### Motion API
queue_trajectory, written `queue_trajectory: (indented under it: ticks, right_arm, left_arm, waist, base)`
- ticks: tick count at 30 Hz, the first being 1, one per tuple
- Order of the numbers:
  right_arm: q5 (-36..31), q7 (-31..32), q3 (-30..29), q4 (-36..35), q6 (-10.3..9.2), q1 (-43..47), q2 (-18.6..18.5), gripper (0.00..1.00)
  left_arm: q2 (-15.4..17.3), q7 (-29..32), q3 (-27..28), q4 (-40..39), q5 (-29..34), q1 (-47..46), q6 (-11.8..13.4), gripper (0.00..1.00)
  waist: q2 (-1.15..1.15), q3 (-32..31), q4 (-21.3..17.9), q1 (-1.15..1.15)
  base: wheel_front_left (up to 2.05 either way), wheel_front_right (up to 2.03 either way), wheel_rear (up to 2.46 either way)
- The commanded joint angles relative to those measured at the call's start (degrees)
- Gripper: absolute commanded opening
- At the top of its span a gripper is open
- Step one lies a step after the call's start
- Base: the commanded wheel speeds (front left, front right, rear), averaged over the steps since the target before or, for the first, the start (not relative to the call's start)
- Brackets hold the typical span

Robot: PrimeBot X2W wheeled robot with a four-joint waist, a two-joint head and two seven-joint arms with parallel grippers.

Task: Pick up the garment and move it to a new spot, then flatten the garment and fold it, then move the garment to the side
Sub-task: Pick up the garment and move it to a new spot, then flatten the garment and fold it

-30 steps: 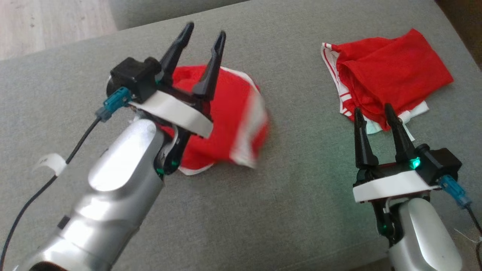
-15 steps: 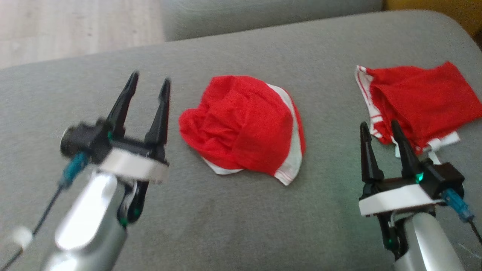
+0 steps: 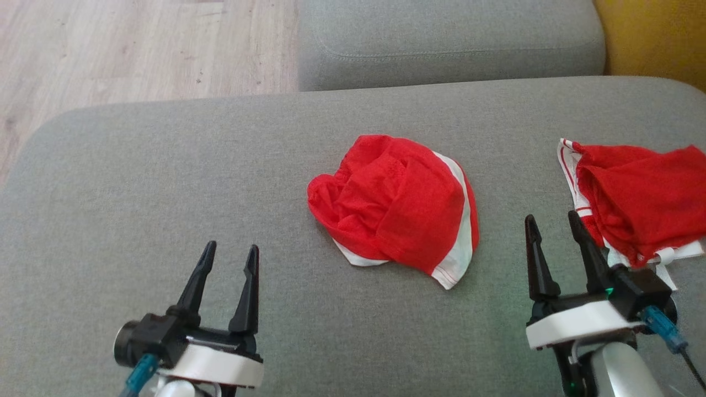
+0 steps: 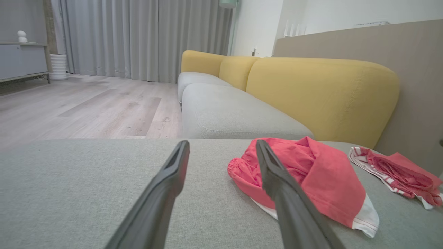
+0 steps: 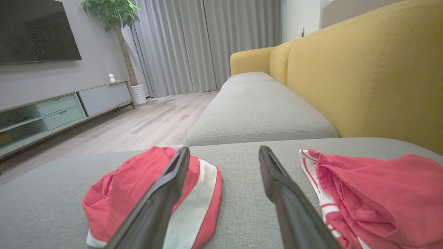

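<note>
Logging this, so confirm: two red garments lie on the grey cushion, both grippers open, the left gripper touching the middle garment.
Wrong on one point: the left gripper stands apart from the middle garment, off to its left, as the head view shows. The rest holds.

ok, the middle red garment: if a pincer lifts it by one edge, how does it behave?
Probably floppy: the garment lies in soft crumpled folds, so it should drape and unfold. Likely light: thin fabric, barely denting the cushion. Pushed, it'd probably bunch on the weave, not slide.
</note>
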Motion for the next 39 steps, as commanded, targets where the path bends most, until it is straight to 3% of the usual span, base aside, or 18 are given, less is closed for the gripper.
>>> queue_trajectory:
  ticks: [1,15,27,28,29,35,39]
  right_arm:
    - [-0.32,-0.37,1.42,-1.78,-0.05,-1.2,-0.22,1.0]
    - [-1.75,-0.37,4.53,0.33,-0.05,-4.24,-0.22,1.0]
    - [-1.73,0.84,10.2,17.55,-0.05,-13.36,-0.22,1.0]
    - [-1.86,0.79,10.2,18.82,-0.05,-14.06,-0.22,0.57]
    - [-1.83,0.67,10.17,19.77,-0.05,-14.72,-0.22,0.0]
    - [-0.74,-0.21,10.35,20.38,-0.05,-17.07,-0.22,0.0]
    - [0.8,-0.33,11.14,16.64,-0.05,-17.82,-0.22,0.0]
  left_arm:
    - [-0.74,-0.46,3.38,-2.09,1.39,-1.73,-0.73,1.0]
    - [-4.68,-0.47,6.28,-2.01,6.15,-3.75,-4.0,1.0]
    - [-5.83,-0.47,4.4,-0.78,5.74,-5.79,-4.38,1.0]
    - [-5.86,-0.47,4.25,-0.68,5.63,-5.85,-4.38,1.0]
    - [-5.88,-0.47,4.19,-0.62,5.52,-5.88,-4.39,1.0]
    - [-5.99,-0.47,4.97,-0.31,5.01,-5.61,-4.4,1.0]
    - [-6.08,-0.47,4.66,-0.17,4.79,-5.31,-4.4,1.0]
  waist:
    - [0.0,0.01,-0.04,0.01]
    - [0.0,2.72,2.45,0.01]
    - [0.0,7.05,8.76,0.01]
    - [0.0,7.08,9.07,0.01]
    - [0.0,7.09,9.3,0.01]
    - [0.0,6.0,9.35,0.01]
    - [0.0,4.55,8.75,0.01]
  base:
    - [0.0,0.0,0.0]
    - [0.0,0.0,0.0]
    - [0.0,0.0,0.0]
    - [0.0,0.0,0.0]
    - [0.0,0.0,0.0]
    - [0.0,0.0,0.0]
    - [0.0,0.0,0.0]
